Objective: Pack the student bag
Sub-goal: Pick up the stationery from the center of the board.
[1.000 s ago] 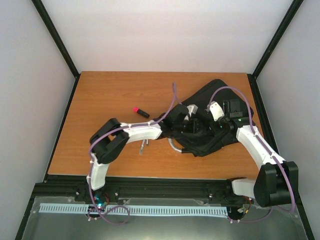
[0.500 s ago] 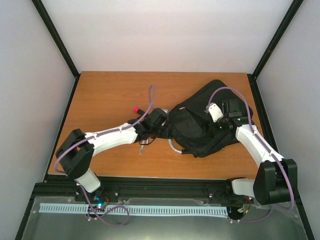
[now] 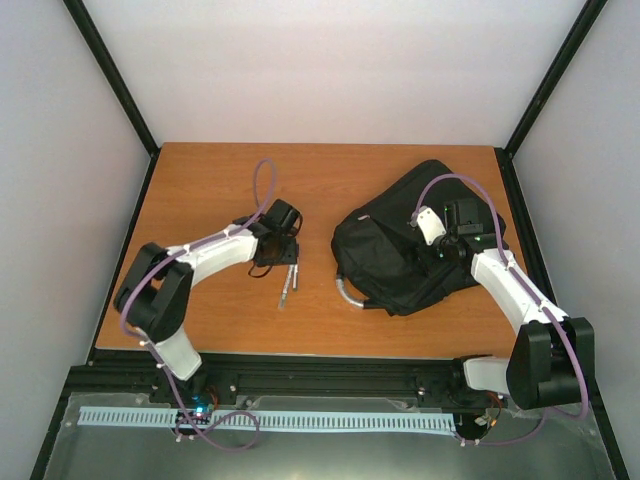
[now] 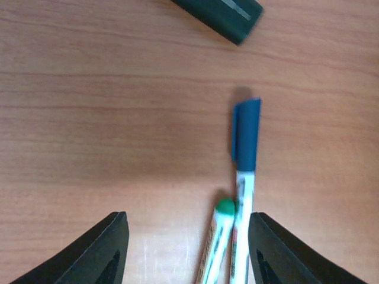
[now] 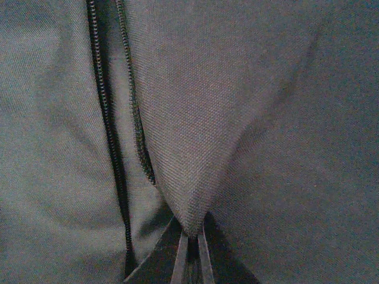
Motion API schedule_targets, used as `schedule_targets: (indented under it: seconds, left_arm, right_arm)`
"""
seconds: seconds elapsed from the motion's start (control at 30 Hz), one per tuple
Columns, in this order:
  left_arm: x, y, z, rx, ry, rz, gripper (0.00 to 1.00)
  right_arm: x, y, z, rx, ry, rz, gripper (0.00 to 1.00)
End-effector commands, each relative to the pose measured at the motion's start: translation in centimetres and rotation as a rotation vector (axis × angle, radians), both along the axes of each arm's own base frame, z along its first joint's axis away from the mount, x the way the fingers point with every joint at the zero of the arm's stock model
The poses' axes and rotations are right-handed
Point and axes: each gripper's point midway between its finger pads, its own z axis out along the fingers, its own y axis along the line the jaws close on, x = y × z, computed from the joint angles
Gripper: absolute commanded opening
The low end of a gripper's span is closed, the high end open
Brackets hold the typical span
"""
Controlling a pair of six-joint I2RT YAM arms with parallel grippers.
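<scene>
The student bag point(image 3: 400, 245) is a black fabric backpack lying on the right half of the table, its curved grey handle point(image 3: 345, 292) at its near left. My right gripper point(image 3: 450, 238) rests on top of it, shut on a pinched fold of the bag's fabric point(image 5: 195, 201) beside an open zip point(image 5: 109, 118). My left gripper point(image 3: 279, 258) hovers open over the bare wood left of the bag. Between its fingers point(image 4: 98, 251) lie two white pens, one blue-capped point(image 4: 246, 165) and one green-tipped point(image 4: 220, 236), close to the right finger.
A dark cylindrical item point(image 4: 220, 15) lies on the wood just beyond the pens. The pens point(image 3: 288, 285) sit near the table's middle. Black frame rails point(image 3: 120, 260) and white walls border the wooden table point(image 3: 200, 190).
My left arm has pulled out of the bag and swung left, its jaws opening, and now hangs over the pens. The right gripper has kept its hold on the bag.
</scene>
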Motion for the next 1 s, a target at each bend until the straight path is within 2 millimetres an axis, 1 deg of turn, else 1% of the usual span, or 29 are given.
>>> schedule_targets:
  seconds: [0.0,0.17,0.27,0.33,0.4,0.5,0.63,0.67,0.77,0.83,0.97]
  left_arm:
    - [3.7,-0.5,0.5,-0.059,0.001,0.147,0.57]
    - [6.9,-1.4,-0.9,-0.049,0.050,0.229,0.55]
    - [8.6,-1.7,-1.0,-0.045,0.027,0.262,0.55]
    - [9.4,-1.4,-0.9,-0.027,0.015,0.308,0.55]
    - [9.9,-1.1,-1.0,-0.027,0.029,0.354,0.55]
    - [10.4,-1.5,-0.9,-0.082,0.021,0.417,0.53]
    - [10.9,-0.8,-1.1,-0.053,0.033,0.491,0.48]
    - [10.8,-0.6,-1.4,-0.038,0.048,0.508,0.46]
    - [11.1,-0.9,-2.2,-0.040,0.087,0.523,0.45]
    - [11.2,-1.2,-2.9,-0.060,0.106,0.527,0.45]
    - [11.3,-1.0,-4.1,-0.076,0.141,0.549,0.45]
  right_arm:
    - [-1.1,0.9,-0.3,0.033,0.034,0.042,0.03]
    - [-1.1,1.0,-0.5,0.037,0.041,0.049,0.03]
    - [-1.2,1.1,-0.7,0.037,0.049,0.049,0.03]
    - [-1.2,1.0,-0.6,0.034,0.048,0.049,0.03]
    - [-1.1,1.0,-0.6,0.032,0.045,0.048,0.03]
    - [-1.1,0.9,-0.7,0.029,0.045,0.049,0.03]
    - [-1.2,0.9,-1.0,0.026,0.056,0.051,0.03]
    - [-1.2,0.9,-1.0,0.026,0.056,0.051,0.03]
    - [-1.2,1.0,-1.0,0.028,0.056,0.054,0.03]
    - [-1.2,1.0,-1.0,0.029,0.058,0.054,0.03]
    - [-1.2,1.0,-1.1,0.028,0.063,0.055,0.03]
